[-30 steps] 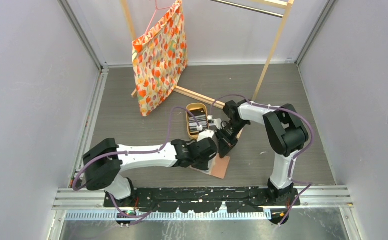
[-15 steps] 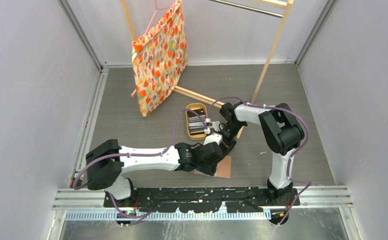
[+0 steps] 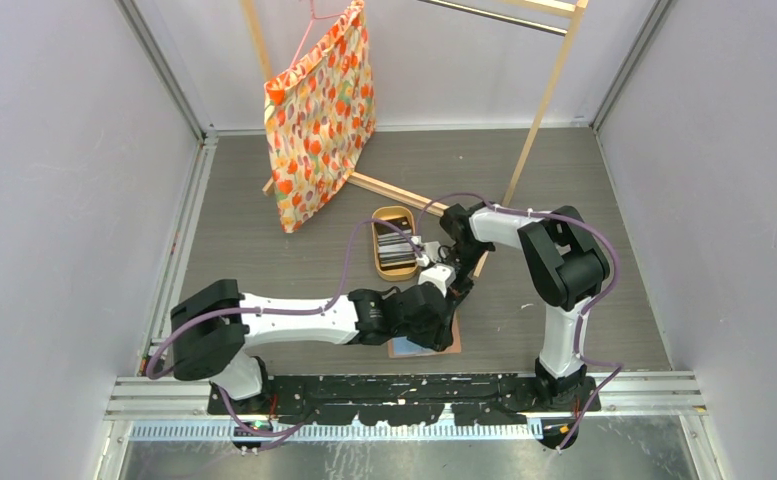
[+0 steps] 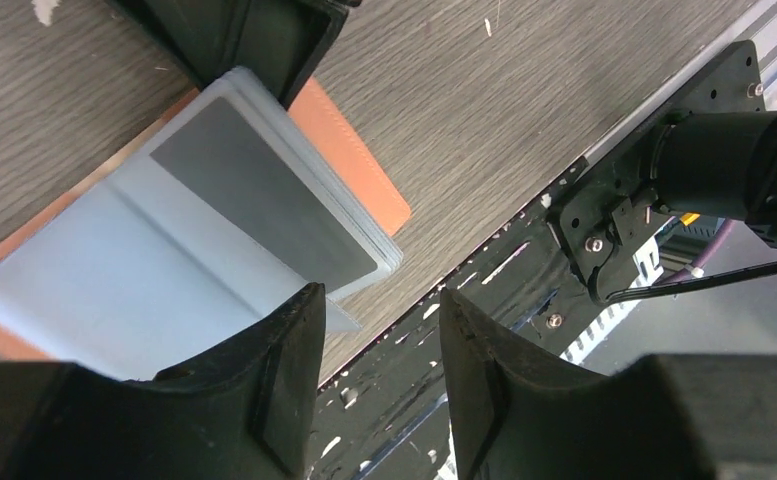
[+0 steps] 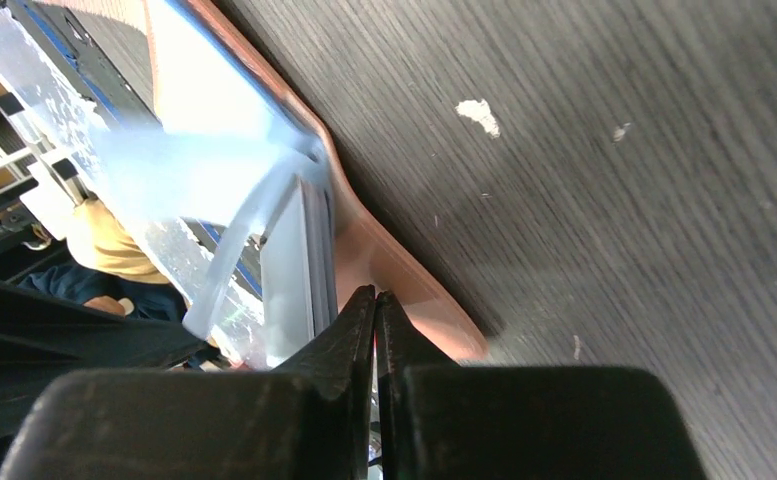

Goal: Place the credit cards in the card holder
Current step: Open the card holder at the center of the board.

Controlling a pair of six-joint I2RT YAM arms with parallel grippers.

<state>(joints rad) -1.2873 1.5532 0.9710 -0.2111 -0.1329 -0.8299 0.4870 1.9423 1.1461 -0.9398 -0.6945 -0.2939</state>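
A plain grey card is seen among the light-blue pockets of the card holder, which is laid open on the table at 6 o'clock from the oval tray. More credit cards are stacked in that tray, their lettering too small to be read. The left arm is stretched low toward 3 o'clock, and the left gripper is held just above the holder, fingers spread, nothing between them. The right arm is raised toward 12 o'clock and folded toward 9 o'clock. The right gripper is pointed down, jaws pressed together, tips touching the holder's tan edge; whether a flap is pinched cannot be told
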